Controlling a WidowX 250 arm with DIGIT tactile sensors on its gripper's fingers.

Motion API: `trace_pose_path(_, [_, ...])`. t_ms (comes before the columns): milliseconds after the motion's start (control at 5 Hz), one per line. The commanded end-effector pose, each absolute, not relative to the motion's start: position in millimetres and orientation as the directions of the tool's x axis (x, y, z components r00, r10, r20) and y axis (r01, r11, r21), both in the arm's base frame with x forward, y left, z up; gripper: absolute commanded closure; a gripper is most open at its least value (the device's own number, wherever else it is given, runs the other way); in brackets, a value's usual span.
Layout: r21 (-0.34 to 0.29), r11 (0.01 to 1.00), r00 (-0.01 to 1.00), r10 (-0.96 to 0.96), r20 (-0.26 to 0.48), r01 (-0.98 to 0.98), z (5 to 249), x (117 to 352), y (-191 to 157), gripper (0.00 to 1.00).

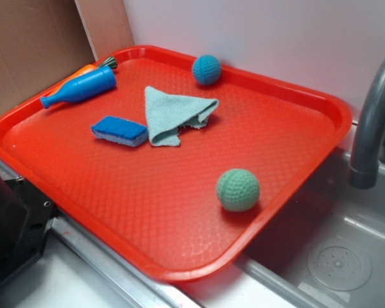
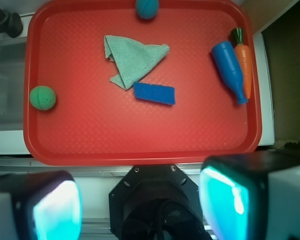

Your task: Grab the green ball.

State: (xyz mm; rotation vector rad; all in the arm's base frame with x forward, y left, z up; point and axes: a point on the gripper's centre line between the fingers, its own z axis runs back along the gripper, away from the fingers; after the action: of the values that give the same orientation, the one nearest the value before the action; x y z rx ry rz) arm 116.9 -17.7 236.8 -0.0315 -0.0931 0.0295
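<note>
The green ball (image 1: 238, 190), sea-green and dimpled, rests on the red tray (image 1: 147, 212) near its right edge. In the wrist view the green ball (image 2: 42, 97) sits at the tray's left side. A smaller blue-teal ball (image 1: 206, 69) lies at the tray's far rim, and it also shows in the wrist view (image 2: 147, 8). My gripper (image 2: 140, 205) is open and empty, high above and back from the tray's near edge, with both pads wide apart. The gripper does not show in the exterior view.
A crumpled teal cloth (image 1: 173, 112), a blue sponge (image 1: 119, 130), a blue toy bottle (image 1: 80, 88) and an orange carrot (image 2: 244, 62) lie on the tray. A grey faucet (image 1: 372, 122) and sink basin (image 1: 333, 256) are to the right. The robot base (image 2: 160, 200) sits below the gripper.
</note>
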Motion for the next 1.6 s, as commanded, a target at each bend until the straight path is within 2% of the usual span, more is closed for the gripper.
trace_pose_path(0, [-0.033,0.999,0.995,0.031,0.092,-0.028,236.8,116.9,-17.7,0.00])
trace_pose_path(200, [0.005,0.975,0.972,-0.220,0.084,0.220,206.8,162.3,-67.7,0.00])
trace_pose_path(400, [0.018,0.891,0.882,-0.453,0.128,0.454,186.8,194.1,-127.8,0.00])
trace_pose_path(600, [-0.003,0.750,0.732,-0.645,0.217,0.662,169.8,185.6,-184.3,0.00])
trace_pose_path(800, [0.022,0.563,0.539,-0.801,0.259,0.826,156.7,165.7,-187.5,0.00])
trace_pose_path(1000, [0.013,0.341,0.324,-0.903,0.281,0.940,143.8,151.7,-158.2,0.00])
trace_pose_path(1200, [-0.024,0.098,0.101,-0.956,0.274,0.995,128.3,164.1,-130.1,0.00])
trace_pose_path(1400, [-0.014,0.045,0.047,-0.965,0.256,0.999,115.1,178.8,-133.8,0.00])
